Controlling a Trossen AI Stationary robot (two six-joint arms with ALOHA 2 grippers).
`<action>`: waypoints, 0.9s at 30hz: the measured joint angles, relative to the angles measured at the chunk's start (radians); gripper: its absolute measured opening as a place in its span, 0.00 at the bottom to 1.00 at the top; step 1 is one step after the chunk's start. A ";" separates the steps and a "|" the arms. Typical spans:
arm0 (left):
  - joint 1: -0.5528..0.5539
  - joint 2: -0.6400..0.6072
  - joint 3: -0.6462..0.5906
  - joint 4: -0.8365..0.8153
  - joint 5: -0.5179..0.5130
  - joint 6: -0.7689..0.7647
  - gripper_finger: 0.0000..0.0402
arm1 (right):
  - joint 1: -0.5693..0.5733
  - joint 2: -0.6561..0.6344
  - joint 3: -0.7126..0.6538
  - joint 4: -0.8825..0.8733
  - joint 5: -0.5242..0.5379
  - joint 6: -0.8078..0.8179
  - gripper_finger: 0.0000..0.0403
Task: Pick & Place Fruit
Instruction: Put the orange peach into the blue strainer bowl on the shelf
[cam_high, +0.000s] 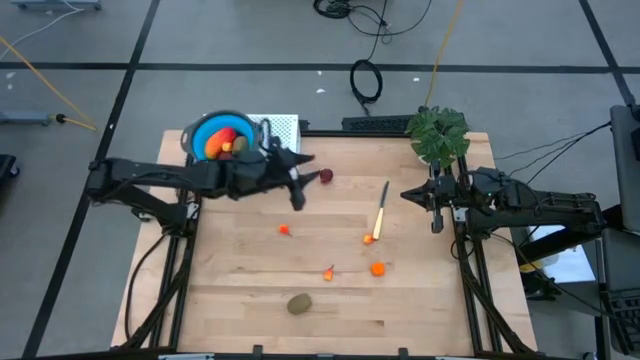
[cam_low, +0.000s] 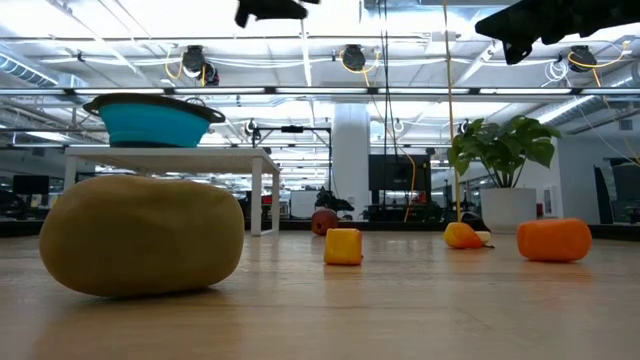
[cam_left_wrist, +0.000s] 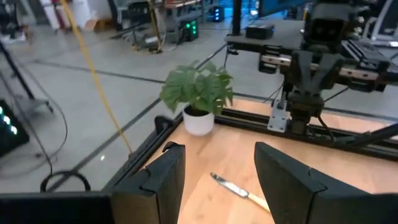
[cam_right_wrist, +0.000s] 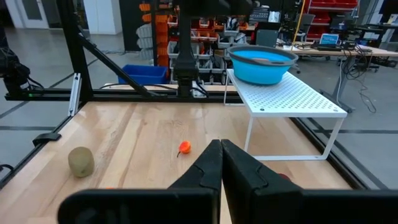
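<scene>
Some fruit sits in the blue bowl (cam_high: 222, 135); left gripper (cam_high: 296, 196) open and empty, right gripper (cam_high: 436, 222) closed; kiwi (cam_high: 299, 303), orange bits remain on table (cam_high: 240, 290).

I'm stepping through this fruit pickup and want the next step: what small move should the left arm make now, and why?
Probably lower the left gripper toward the dark red ball just beside it. Its fingers stand apart with nothing between them, the blue bowl on the white rack already holds fruit, and that ball looks the nearest loose piece. The right gripper waits shut.
</scene>
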 joint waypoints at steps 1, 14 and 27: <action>-0.007 0.025 0.000 0.029 0.000 0.021 0.48 | 0.000 0.000 0.000 0.000 0.000 -0.005 0.00; -0.024 0.314 0.000 0.411 -0.124 0.103 0.48 | 0.000 0.000 0.000 0.000 -0.003 -0.020 0.00; -0.012 0.575 0.219 0.335 -0.184 0.106 0.48 | 0.000 -0.001 0.000 -0.001 -0.004 -0.043 0.00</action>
